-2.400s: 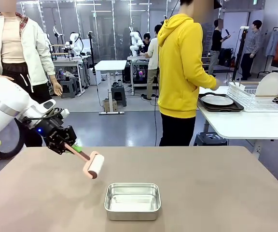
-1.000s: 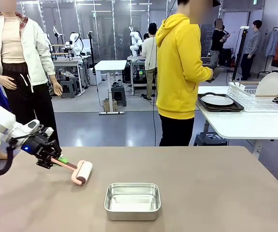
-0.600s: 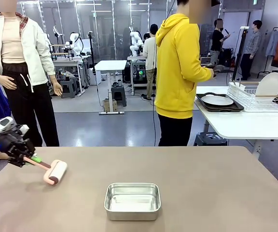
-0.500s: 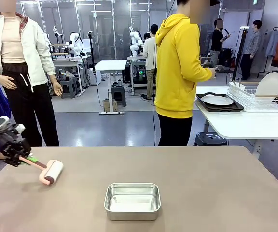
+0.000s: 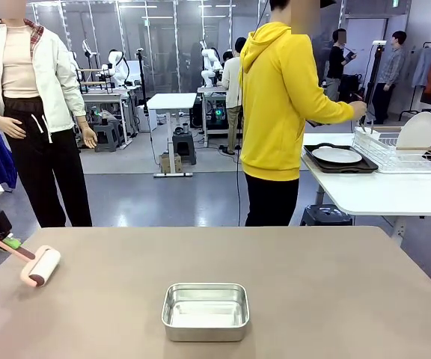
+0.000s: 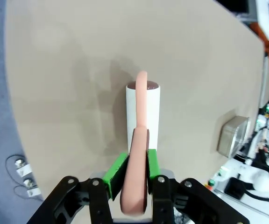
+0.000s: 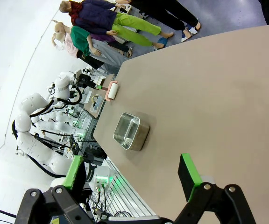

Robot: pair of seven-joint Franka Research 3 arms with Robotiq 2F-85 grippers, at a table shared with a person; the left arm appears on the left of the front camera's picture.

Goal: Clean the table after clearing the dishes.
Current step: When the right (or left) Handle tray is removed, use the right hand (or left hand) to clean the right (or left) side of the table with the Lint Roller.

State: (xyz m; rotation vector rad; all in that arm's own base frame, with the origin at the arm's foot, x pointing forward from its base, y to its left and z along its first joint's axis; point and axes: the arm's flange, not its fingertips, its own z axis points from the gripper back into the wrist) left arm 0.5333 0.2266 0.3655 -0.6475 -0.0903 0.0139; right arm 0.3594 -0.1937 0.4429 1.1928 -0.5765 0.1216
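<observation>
Gripping a pink-handled lint roller (image 5: 40, 266) at the table's (image 5: 335, 299) far left edge, left gripper (image 6: 133, 173) clamps the handle, white roll on the taupe top. Right gripper (image 7: 132, 171) hangs with jaws spread wide, holding nothing. Steel pan (image 5: 205, 311) sits near centre. White plate (image 5: 337, 155) on dark tray (image 5: 343, 165) rests on the white side table, far right.

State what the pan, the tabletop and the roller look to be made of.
Pan: bare metal, likely steel; brushed silver with reflections.
Table: matte taupe, probably laminate; no glare or grain.
Lint roller: white roll, seemingly paper; smooth pink handle, likely plastic, clamped in the left gripper.
</observation>
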